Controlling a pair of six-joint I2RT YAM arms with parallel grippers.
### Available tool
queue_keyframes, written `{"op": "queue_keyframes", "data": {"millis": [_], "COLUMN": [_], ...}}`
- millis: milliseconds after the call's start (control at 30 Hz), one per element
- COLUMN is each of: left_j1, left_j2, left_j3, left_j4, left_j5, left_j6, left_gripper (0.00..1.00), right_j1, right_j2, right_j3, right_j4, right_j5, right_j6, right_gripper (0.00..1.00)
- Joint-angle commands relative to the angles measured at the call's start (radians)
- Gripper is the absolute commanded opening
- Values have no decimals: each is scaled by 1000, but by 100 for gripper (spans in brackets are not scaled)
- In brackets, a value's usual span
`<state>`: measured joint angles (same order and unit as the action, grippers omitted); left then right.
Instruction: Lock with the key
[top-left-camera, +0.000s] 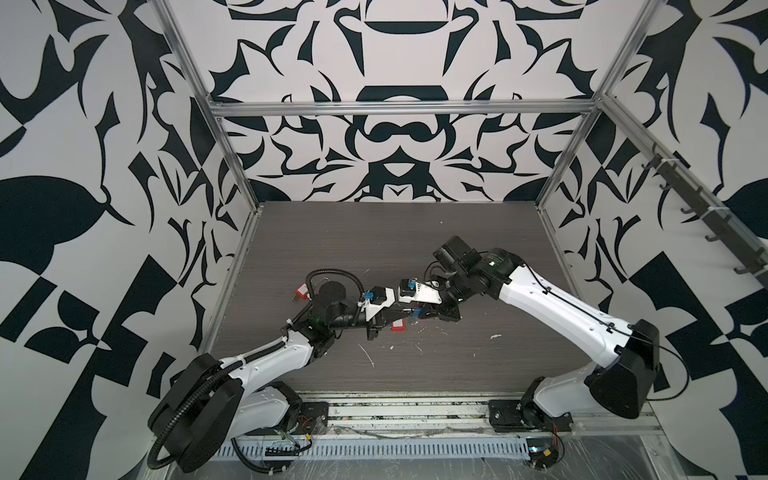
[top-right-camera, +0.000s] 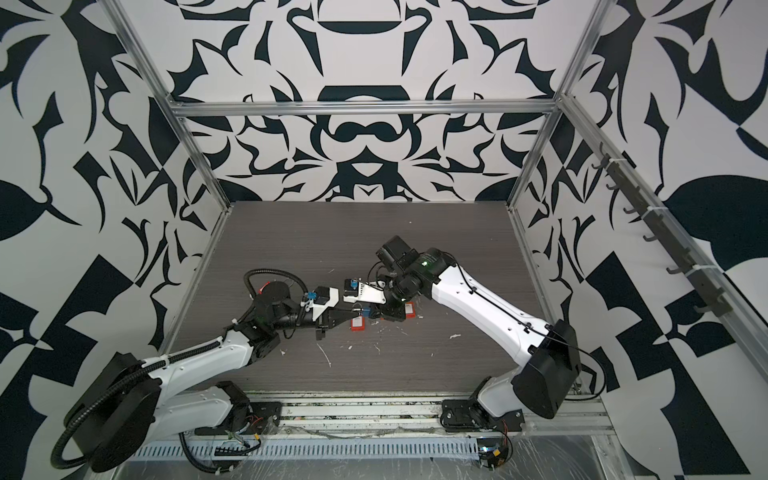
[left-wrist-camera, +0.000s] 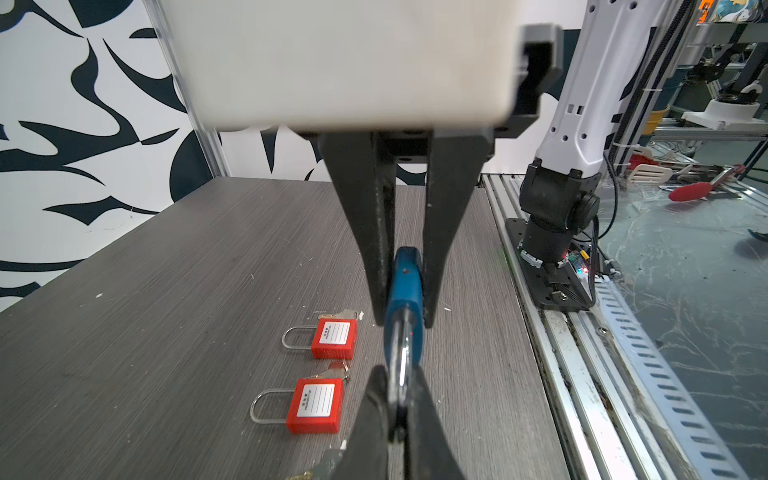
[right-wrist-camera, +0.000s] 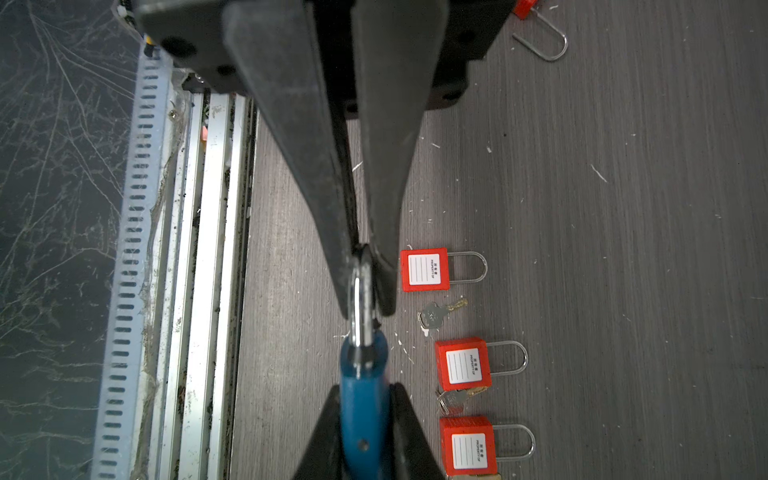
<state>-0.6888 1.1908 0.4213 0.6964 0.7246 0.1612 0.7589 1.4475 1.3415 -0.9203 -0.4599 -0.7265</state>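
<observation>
In both top views the blue plastic padlock (top-left-camera: 415, 312) (top-right-camera: 368, 311) is too small and too covered for me to read. From the right wrist, one red plastic padlock (right-wrist-camera: 524, 6) is cut off at the frame edge. I cannot see the blue lock's keyhole in any view.

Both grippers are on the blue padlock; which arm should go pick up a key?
Probably the left. The right gripper clamps the blue padlock by its body and can steady it; the left gripper only pinches the shackle, with a loose key on the table nearby.

Black-and-white patterned walls (top-left-camera: 395, 137), aluminium frame rails (top-left-camera: 399, 109), grey woodgrain tabletop (top-left-camera: 374, 232), slotted cable duct (top-left-camera: 374, 451)
</observation>
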Motion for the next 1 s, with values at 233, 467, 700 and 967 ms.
{"op": "queue_keyframes", "data": {"millis": [233,467,700,967], "left_j1": [-110,-11,78,86], "left_j2": [10,-108,-207,-197], "left_j3": [67,73,116,149], "left_j4": [-92,-229,-434,-476], "left_j5": [-4,4,54,90], "left_j6": [138,131,194,209], "left_gripper": [0,0,0,0], "right_j1": [59,54,34,-6], "right_j2": [23,-36,-119,-138], "right_j3": [72,49,7,27], "right_j4": [418,217,32,-79], "right_j5": [-314,-128,21,-7], "right_j6": [72,-18,-59,-56], "right_gripper": [0,28,44,38]}}
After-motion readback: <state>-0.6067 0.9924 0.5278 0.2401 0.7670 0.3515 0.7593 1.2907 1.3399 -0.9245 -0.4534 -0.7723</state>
